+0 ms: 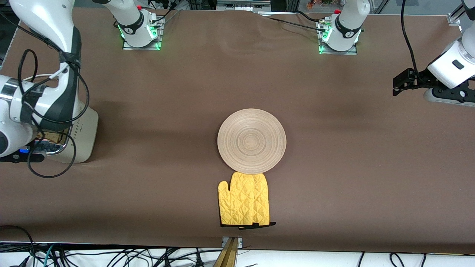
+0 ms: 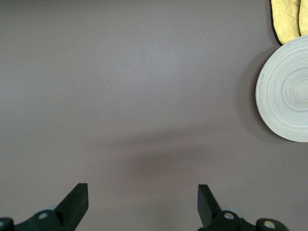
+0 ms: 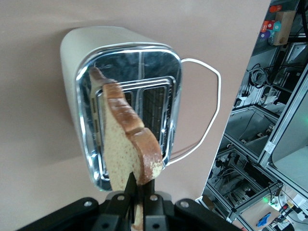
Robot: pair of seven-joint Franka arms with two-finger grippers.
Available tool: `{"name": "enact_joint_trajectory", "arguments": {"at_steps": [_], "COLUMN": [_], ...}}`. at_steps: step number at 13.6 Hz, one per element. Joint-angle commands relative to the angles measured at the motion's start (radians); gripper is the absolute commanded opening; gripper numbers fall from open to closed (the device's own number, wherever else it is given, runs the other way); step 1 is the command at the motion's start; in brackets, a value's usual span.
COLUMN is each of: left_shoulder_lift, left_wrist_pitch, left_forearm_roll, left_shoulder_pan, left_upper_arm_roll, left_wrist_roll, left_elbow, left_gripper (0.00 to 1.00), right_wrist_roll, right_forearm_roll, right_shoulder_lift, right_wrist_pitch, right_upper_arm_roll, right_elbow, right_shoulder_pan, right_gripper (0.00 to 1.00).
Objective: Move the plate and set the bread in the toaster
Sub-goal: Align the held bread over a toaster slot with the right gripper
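Above the toaster (image 3: 126, 103), the right tool (image 3: 140, 199) pinches the bread (image 3: 126, 149) edge-down, lined up to a slot; the left tool (image 2: 139, 204) waits wide open, empty, over bare desk (image 2: 144, 96).

The front camera looks steeply down from high across the brown table (image 1: 334, 167), facing both arm bases; the left wrist camera looks straight down at bare tabletop, sharing the round pale-wood plate (image 2: 288, 94) and yellow quilted oven mitt (image 2: 288, 19) with it; the right wrist camera sits close above the cream chrome-topped toaster (image 3: 130, 110).
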Motion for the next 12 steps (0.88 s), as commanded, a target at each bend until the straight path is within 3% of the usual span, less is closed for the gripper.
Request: {"name": "enact_joint_trajectory", "arguments": {"at_steps": [1,7,10,12], "left_shoulder_lift": [0.008,0.008,0.007,0.007], "left_wrist_pitch": [-0.003,-0.003,-0.003,-0.003], "left_forearm_roll": [-0.021,-0.020,-0.020,-0.020], "left_shoulder_pan": [-0.002,-0.003,-0.005,-0.003], "left_upper_arm_roll": [0.005,0.005,0.005,0.005], "left_wrist_roll": [-0.008,-0.007,-0.008,-0.008], "left_elbow": [0.014,0.014,0.014,0.014], "left_gripper": [1.00,1.00,1.00,1.00], "right_wrist_roll": [-0.017,-0.017,-0.026,-0.083], "right_forearm_roll": [0.018,0.064,0.048,0.014], "right_shoulder_lift": [0.003,0.011,0.003,-0.009], "right_wrist_pitch": [0.040,0.033,0.017,-0.006], "right_upper_arm_roll": [0.009,0.009,0.006,-0.029], "right_elbow": [-0.012,-0.024,-0.031,-0.021], "right_shoulder_pan": [-0.023,-0.036,-0.042,-0.034], "right_gripper": [0.00,0.00,0.00,0.00]}}
